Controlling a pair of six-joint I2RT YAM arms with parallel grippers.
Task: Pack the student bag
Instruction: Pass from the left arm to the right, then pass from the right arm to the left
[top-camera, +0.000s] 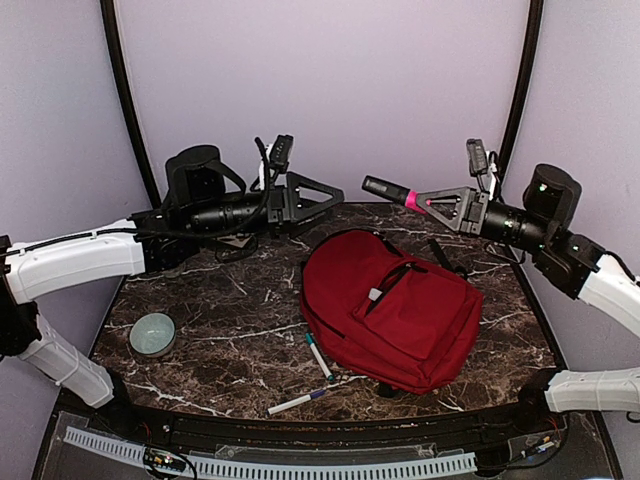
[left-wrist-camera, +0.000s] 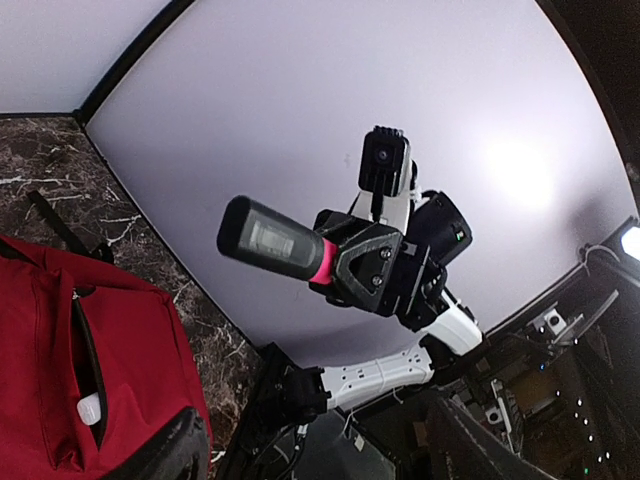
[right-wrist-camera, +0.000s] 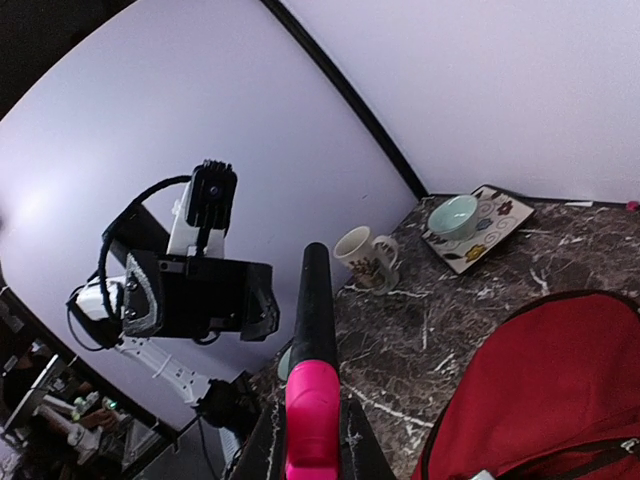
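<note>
packing is partial: the student bag lies on the tabletop with its front pocket unzipped, two pens lie unpacked beside it, the right hand grips a black-and-pink marker aloft, and the left hand is wide open.

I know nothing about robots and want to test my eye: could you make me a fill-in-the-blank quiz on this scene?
The backpack is ___. The right gripper is shut on a black cylinder with a ___ band. Counting the teal-tipped pen and the white pen, ___ pens lie beside the backpack.
Missing words: red; pink; two.
</note>
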